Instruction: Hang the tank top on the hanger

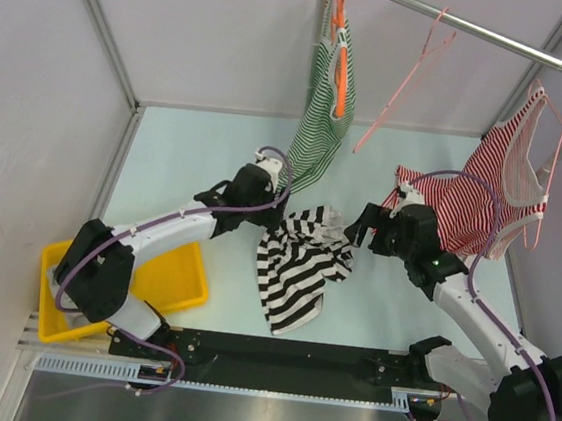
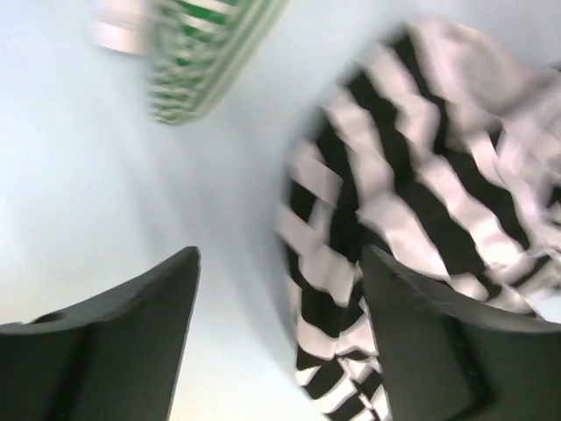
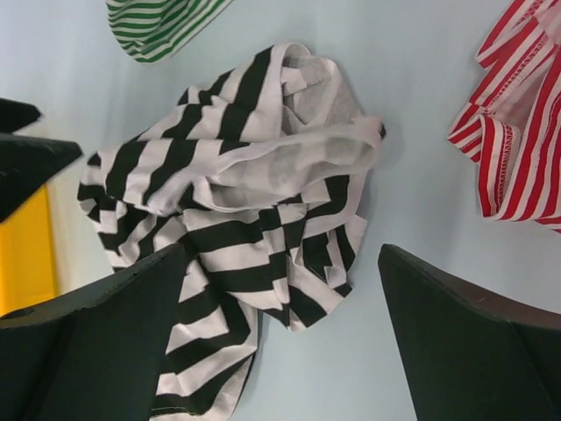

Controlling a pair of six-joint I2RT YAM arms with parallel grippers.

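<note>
Between our two grippers, seen from above, the tank top (image 1: 301, 263) lies crumpled on the table (image 1: 197, 151), with the left gripper (image 1: 263, 191) and right gripper (image 1: 364, 229) at either side. The hanger (image 1: 405, 83) hangs on the rail well beyond both. Our left wrist view is blurred: the jaws are spread and empty, the top under the right finger. Our right wrist view shows the jaws released above the heap. We judge the pick-up is in hand; next we must pinch a strap or hem.

The pale table (image 1: 217, 154) carries the crumpled tank top (image 1: 301, 263) and a yellow bin (image 1: 178, 280).
</note>
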